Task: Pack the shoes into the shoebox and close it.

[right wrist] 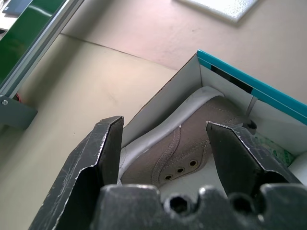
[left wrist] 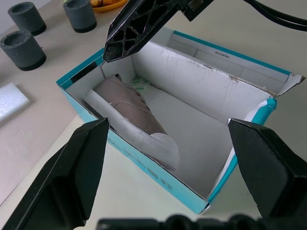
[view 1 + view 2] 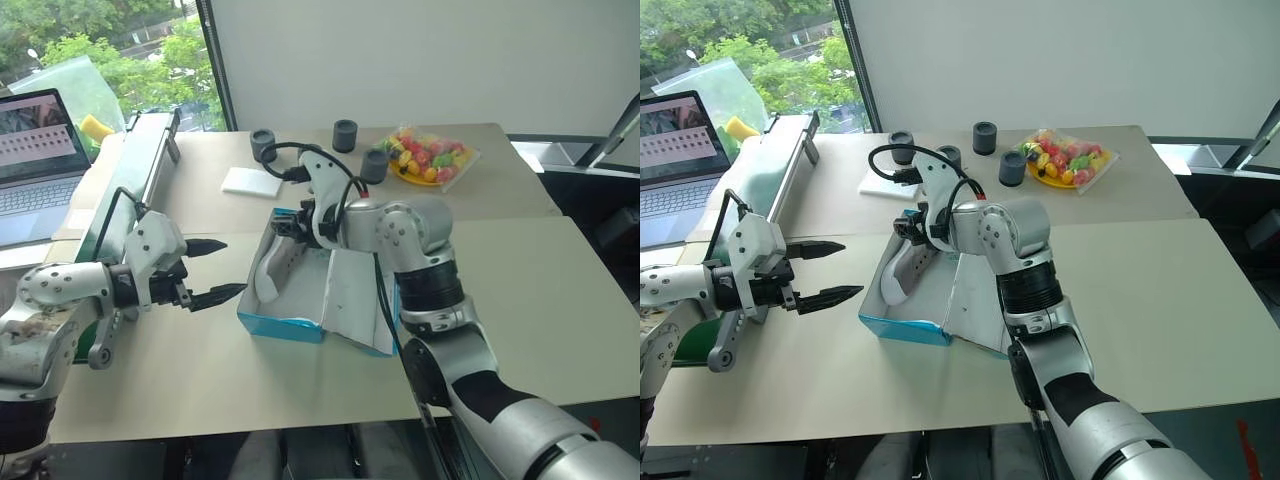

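Left wrist view: shoe (image 2: 136, 112) inside shoebox (image 2: 144, 165)

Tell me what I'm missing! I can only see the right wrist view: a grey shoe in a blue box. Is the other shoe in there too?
Observer: The left wrist view looks into the whole shoebox. There is one shoe inside, lying along one long wall, and the rest of the floor is bare white.
Operator: Is the lid shut?
Observer: No. The lid lies open on the robot's right side of the box, under the right arm.
Operator: Where's the other tool?
Observer: The left tool hovers open beside the box on the robot's left, apart from it.
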Controlling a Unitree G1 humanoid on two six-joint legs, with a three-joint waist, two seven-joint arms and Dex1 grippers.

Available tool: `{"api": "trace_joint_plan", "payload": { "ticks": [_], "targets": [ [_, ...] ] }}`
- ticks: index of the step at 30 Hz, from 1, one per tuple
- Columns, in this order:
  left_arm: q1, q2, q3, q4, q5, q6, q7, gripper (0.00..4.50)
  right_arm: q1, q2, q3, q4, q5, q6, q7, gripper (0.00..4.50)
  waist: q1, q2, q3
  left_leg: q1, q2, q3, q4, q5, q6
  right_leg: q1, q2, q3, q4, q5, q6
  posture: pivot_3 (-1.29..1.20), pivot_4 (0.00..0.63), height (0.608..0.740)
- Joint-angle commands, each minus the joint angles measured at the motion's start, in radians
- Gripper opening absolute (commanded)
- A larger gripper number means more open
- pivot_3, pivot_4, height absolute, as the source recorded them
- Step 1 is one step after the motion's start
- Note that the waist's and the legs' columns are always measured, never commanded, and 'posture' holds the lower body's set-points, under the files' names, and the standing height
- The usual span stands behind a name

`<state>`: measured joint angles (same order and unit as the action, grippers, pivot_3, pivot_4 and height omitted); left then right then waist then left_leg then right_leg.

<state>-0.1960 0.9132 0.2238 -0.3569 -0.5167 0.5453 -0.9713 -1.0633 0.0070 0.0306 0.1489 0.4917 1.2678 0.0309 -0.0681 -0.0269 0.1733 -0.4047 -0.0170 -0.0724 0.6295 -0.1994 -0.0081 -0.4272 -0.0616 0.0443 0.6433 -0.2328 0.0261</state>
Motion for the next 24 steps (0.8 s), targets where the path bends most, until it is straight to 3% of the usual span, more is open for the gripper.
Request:
{"api": "trace_joint_plan", "payload": {
  "ticks": [1,6,9,11,16,18,21,24],
  "targets": [
    [0.018,-0.005,0.078,-0.025,-0.011,0.009,0.047,4.22,-0.009,-0.030,0.008,-0.090,0.007,-0.075,0.088,3.26,-0.001,0.000,0.000,0.000,0.000,0.000,0.000,0.000,0.000,0.000,0.000,0.000,0.000,0.000,0.000,0.00,0.150,0.740],
    [0.085,-0.143,0.231,-0.091,0.053,0.069,0.353,4.22,0.067,-0.202,0.110,-0.225,-0.053,-0.237,0.266,3.26,0.002,0.000,0.000,0.000,0.000,-0.001,0.000,0.000,0.000,0.000,-0.001,0.000,-0.001,0.000,0.000,0.00,0.150,0.740],
    [0.092,-0.306,0.312,-0.138,0.166,0.149,0.680,4.22,0.147,-0.312,0.205,-0.330,-0.137,-0.400,0.362,3.26,0.007,-0.001,0.000,0.000,0.000,-0.001,0.000,0.000,0.000,0.000,-0.001,0.000,0.000,0.000,0.000,0.00,0.150,0.740],
    [0.119,-0.381,0.339,-0.186,0.204,0.181,0.783,4.22,0.191,-0.343,0.249,-0.381,-0.157,-0.456,0.413,3.26,0.004,-0.002,-0.001,0.000,0.000,-0.001,0.001,0.000,0.000,0.001,-0.001,0.000,0.000,0.000,0.000,0.00,0.150,0.740],
    [0.171,-0.460,0.362,-0.263,0.209,0.227,0.856,4.22,0.275,-0.279,0.249,-0.421,-0.096,-0.473,0.475,3.26,0.004,-0.002,-0.001,0.001,0.000,-0.002,0.003,0.000,-0.001,0.001,-0.001,0.001,0.003,0.000,0.000,0.00,0.150,0.740],
    [0.202,-0.463,0.367,-0.258,0.219,0.224,0.857,4.50,0.309,-0.255,0.251,-0.408,-0.101,-0.491,0.481,3.76,0.007,-0.003,-0.002,0.002,0.000,-0.003,0.003,0.000,-0.001,0.002,-0.001,0.001,0.003,0.000,0.000,0.00,0.150,0.740],
    [0.235,-0.465,0.384,-0.234,0.216,0.215,0.851,4.50,0.354,-0.260,0.291,-0.390,-0.147,-0.552,0.516,4.44,0.013,-0.004,-0.002,0.003,0.000,-0.004,0.004,-0.001,-0.001,0.003,-0.001,0.001,0.003,0.000,0.000,0.00,0.150,0.740],
    [0.240,-0.472,0.409,-0.216,0.201,0.207,0.854,4.50,0.368,-0.240,0.296,-0.373,-0.153,-0.584,0.531,4.44,0.023,-0.004,-0.002,0.004,-0.001,-0.003,0.004,-0.001,-0.001,0.004,-0.001,0.001,0.002,0.000,0.000,0.00,0.150,0.740]
  ]
}}
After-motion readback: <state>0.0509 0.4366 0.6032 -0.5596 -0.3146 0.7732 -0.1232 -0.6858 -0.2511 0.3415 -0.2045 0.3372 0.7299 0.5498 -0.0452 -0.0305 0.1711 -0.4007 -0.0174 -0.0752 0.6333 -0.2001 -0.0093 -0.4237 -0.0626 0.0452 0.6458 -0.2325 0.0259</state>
